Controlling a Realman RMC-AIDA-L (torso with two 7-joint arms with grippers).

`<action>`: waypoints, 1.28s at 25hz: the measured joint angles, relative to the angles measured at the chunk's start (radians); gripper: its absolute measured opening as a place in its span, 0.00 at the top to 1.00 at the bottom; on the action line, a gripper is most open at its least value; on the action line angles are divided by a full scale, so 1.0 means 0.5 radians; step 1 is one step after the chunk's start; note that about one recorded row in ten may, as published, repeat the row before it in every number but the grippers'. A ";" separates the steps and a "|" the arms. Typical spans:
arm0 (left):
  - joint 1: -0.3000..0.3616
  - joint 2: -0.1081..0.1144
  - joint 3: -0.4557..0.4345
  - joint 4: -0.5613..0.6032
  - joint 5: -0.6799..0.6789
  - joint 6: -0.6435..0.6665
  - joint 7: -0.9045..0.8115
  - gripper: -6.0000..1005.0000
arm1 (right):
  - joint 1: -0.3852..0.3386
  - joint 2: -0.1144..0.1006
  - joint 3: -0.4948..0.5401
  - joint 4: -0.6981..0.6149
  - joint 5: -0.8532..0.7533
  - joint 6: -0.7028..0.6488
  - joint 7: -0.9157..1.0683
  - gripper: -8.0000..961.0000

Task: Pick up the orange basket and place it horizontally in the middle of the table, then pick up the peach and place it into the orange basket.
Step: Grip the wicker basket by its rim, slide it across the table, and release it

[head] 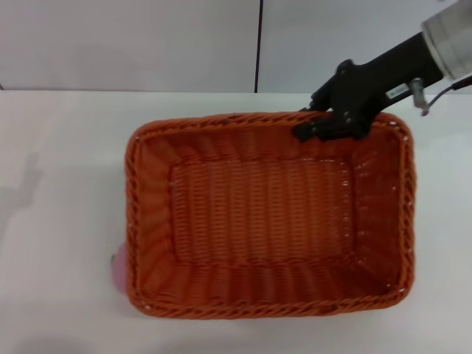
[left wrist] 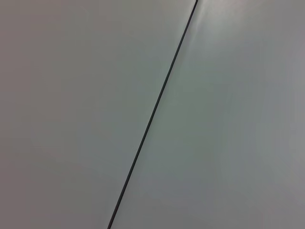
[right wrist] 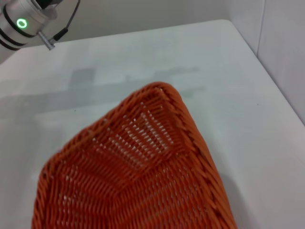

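Note:
The orange basket (head: 258, 214) lies lengthwise across the middle of the white table (head: 66, 147), its open side facing up. My right gripper (head: 316, 127) reaches in from the far right and is shut on the basket's far braided rim. In the right wrist view the orange basket (right wrist: 138, 181) fills the lower part, one corner pointing away over the table (right wrist: 143, 52). Only a pale pink sliver of the peach (head: 118, 270) peeks out beside the basket's near left corner; the basket hides the rest. My left gripper is out of view.
A grey wall with a dark vertical seam (head: 259, 44) stands behind the table. The left wrist view shows only wall and that seam (left wrist: 152, 114). A silver arm segment with a green light (right wrist: 21, 23) shows in the right wrist view.

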 joint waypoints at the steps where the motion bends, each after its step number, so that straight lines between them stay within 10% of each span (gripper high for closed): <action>1: 0.000 0.000 0.000 -0.001 0.000 0.000 0.000 0.21 | 0.002 0.009 0.000 0.001 -0.002 0.011 -0.006 0.82; 32: 0.005 -0.004 0.014 -0.004 0.004 -0.007 -0.001 0.22 | -0.200 0.027 0.031 -0.339 0.026 -0.039 -0.031 0.79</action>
